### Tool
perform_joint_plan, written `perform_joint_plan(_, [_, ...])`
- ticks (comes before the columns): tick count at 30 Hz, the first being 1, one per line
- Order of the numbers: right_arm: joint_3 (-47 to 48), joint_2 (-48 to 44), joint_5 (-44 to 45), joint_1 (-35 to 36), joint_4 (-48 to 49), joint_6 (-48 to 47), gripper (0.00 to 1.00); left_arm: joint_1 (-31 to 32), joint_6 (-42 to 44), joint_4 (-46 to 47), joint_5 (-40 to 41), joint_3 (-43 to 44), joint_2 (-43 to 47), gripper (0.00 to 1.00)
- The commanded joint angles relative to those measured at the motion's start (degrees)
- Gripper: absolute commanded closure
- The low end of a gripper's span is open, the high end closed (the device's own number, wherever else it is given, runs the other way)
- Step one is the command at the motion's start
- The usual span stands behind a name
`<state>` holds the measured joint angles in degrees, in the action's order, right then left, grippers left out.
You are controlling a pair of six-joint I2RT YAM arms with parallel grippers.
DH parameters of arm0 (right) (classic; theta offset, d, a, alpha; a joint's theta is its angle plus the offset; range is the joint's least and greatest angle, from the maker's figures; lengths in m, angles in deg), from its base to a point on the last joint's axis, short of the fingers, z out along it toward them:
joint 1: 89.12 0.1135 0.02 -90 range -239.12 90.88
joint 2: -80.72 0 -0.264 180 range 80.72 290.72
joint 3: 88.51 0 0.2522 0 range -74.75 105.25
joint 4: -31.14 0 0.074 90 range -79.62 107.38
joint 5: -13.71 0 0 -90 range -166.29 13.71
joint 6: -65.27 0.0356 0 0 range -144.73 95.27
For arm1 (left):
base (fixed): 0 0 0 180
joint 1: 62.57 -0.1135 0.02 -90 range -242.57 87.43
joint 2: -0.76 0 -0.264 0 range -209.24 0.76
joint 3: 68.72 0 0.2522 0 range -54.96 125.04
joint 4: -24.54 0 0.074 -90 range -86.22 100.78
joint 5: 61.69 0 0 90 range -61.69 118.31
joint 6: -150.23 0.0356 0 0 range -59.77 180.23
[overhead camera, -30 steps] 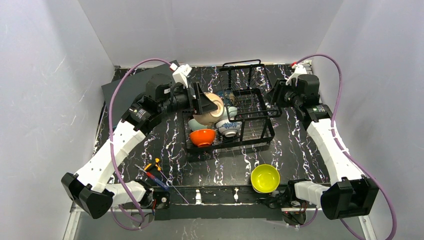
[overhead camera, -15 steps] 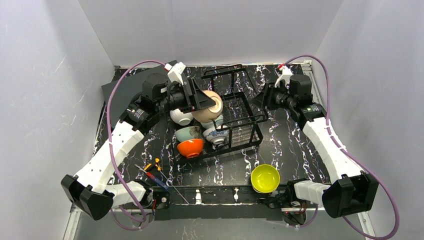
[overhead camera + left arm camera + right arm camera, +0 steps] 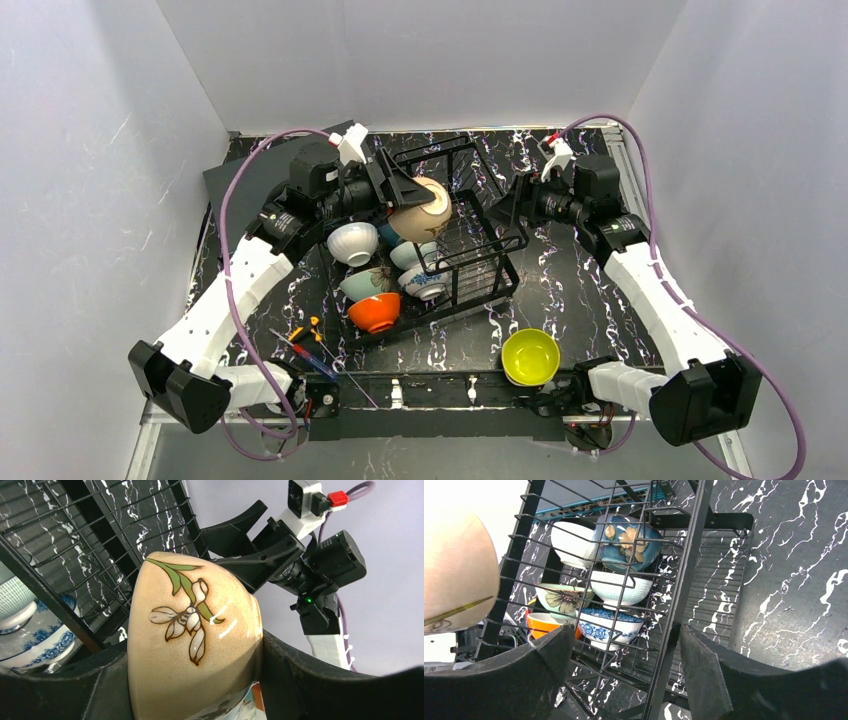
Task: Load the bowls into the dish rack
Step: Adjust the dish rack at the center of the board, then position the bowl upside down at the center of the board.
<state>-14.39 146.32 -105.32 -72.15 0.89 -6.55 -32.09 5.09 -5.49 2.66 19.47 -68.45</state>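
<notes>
Black white-veined tabletop (image 3: 600, 290), pale walls (image 3: 420, 60) around; left gripper (image 3: 408, 195) clamping beige bowl (image 3: 192, 640), upper centre; right gripper (image 3: 505, 208) wide, astride dish rack (image 3: 490, 262) wire

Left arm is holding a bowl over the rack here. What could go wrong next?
The beige bowl in the left end effector hangs close above the racked bowls, which are already crowded. Released there, it could strike or dislodge them. The right end effector stands open astride a wire of the dish rack. A sideways move might snag it and drag the rack.
</notes>
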Motion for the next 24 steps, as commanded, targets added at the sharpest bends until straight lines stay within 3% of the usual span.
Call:
perform_joint_plan(1, [1.6,-4.1,-2.8,1.0,7.9,1.7,0.14,-0.1,-5.0,4.2,-3.2,1.2,0.2,1.0])
perform_joint_plan(9, [2.6,-6.8,1.5,0.9,10.5,1.3,0.02,1.5,-5.3,2.1,-0.3,-1.4,2.0,1.0])
perform_joint_plan(24, [0.9,-4.7,-10.3,4.3,18.0,3.7,0.01,4.6,-4.2,-1.7,1.4,-1.8,0.6,1.0])
